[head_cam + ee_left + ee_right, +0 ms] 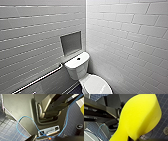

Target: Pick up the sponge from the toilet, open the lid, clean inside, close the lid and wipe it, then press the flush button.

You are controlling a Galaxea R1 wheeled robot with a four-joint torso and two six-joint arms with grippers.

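The white toilet point(78, 68) stands in the corner of the tiled walls. Its oval lid point(96, 85) lies shut over the bowl. The small dark flush button point(78, 59) sits in the middle of the tank's top. In the right wrist view the bright yellow sponge point(139, 116) shows very large and close, pinched at its near end by my right gripper point(134, 139), which is shut on it above the dark blue floor tiles. A yellow edge point(82, 109) shows in the left wrist view. My left gripper is open and holds nothing.
A metal grab bar point(37, 80) runs along the left wall, below a recessed niche point(71, 42). White tiled walls close in on both sides of the toilet. A floor drain point(165, 130) sits in the dark blue tiles. A blue cable point(25, 117) loops over the robot's base.
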